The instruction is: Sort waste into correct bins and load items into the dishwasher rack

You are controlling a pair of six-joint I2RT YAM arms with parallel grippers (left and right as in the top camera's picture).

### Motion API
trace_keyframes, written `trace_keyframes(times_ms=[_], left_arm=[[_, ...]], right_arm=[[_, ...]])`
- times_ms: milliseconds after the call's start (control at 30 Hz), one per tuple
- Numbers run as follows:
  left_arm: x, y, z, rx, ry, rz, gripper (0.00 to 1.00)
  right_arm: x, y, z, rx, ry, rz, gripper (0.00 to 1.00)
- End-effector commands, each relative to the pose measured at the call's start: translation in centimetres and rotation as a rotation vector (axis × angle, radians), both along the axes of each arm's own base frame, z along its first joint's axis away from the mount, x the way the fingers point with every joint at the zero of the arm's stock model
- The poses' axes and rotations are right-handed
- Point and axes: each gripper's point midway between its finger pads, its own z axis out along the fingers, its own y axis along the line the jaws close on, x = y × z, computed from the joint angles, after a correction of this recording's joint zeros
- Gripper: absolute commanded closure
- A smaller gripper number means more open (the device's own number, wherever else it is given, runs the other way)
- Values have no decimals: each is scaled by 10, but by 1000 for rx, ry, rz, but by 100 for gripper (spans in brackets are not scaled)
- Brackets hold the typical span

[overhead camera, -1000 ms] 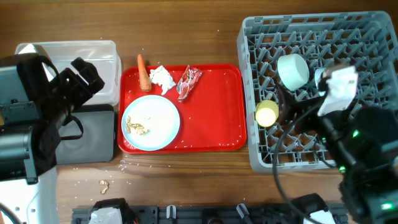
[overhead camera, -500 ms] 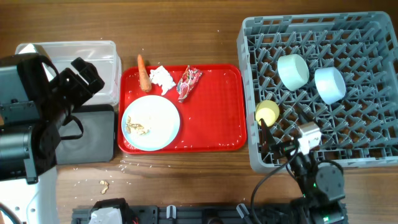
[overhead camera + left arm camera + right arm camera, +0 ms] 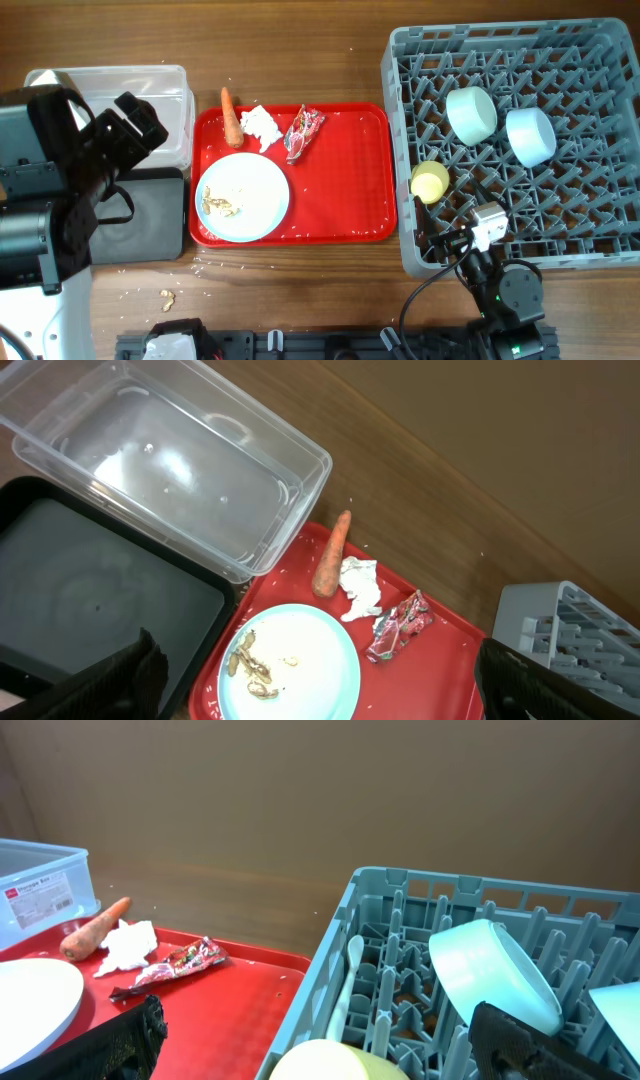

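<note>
The orange carrot, white tissue and red-and-silver wrapper lie at the back of the red tray. The pale blue plate with beige crumbs sits on the tray's left. Two bowls and the yellow cup lie in the grey rack. The white spoon stands in the rack's left edge. My left gripper is open and empty, high above the plate. My right gripper is open and empty at the rack's front edge, just above the cup.
The clear tub stands at the back left and the black tray in front of it, both partly under my left arm. Loose crumbs lie on the wood near the front left.
My right arm has drawn back from over the rack to its front edge, uncovering a second bowl lying in the rack. The left arm has not moved.
</note>
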Motion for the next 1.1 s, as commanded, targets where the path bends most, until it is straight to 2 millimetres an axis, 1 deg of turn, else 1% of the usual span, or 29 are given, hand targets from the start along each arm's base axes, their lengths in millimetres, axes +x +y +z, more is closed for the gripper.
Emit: trace_keyframes(times_ms=[0, 167, 233, 300, 367, 400, 433, 467, 533, 600, 633, 667, 700, 733, 767, 800, 833, 900, 967, 1000, 1067], left_arm=[[0, 4, 3, 4, -9, 22, 0], [0, 4, 3, 4, -9, 22, 0], [6, -2, 9, -42, -46, 17, 0], [21, -16, 26, -132, -139, -24, 0], [38, -37, 40, -190, -210, -134, 0], [48, -48, 38, -209, -207, -178, 0], [56, -58, 29, -213, -178, -203, 0], [65, -65, 16, -208, -136, -216, 0], [88, -88, -35, -149, 23, -233, 0], [107, -114, -82, -94, 146, -299, 0], [114, -125, -101, -92, 192, -319, 0], [118, -132, -115, -93, 224, -334, 0], [128, -145, -140, -86, 272, -357, 4], [134, -153, -158, -66, 298, -387, 11], [139, -160, -176, -52, 327, -412, 16], [143, -166, -191, -47, 352, -421, 18], [147, -170, -209, -39, 378, -424, 20], [157, -170, -238, -18, 409, -412, 21], [164, -161, -255, 38, 428, -375, 28], [165, -155, -265, 70, 446, -354, 28], [163, -152, -285, 92, 493, -344, 28]], right_arm=[[0, 2, -1, -10, 0, 13, 0], [0, 2, -1, -10, -1, 13, 0], [0, 2, -1, -10, 0, 13, 0], [0, 2, -1, -10, 0, 13, 0], [0, 2, -1, -10, 0, 13, 0], [0, 2, -1, -10, -1, 13, 0], [0, 2, -1, -10, -1, 13, 0], [0, 2, -1, -10, 0, 13, 0], [0, 2, -1, -10, 0, 13, 0], [0, 2, -1, -10, 0, 13, 0], [0, 2, -1, -10, 0, 13, 0], [0, 2, -1, -10, 0, 13, 0], [0, 2, -1, -10, 0, 13, 0], [0, 2, -1, -10, -1, 13, 0], [0, 2, -1, -10, -1, 13, 0], [0, 2, -1, -10, -1, 13, 0], [0, 2, -1, -10, 0, 13, 0], [0, 2, -1, -10, 0, 13, 0], [0, 2, -1, -10, 0, 13, 0], [0, 2, -1, -10, 0, 13, 0], [0, 2, -1, -10, 0, 13, 0]])
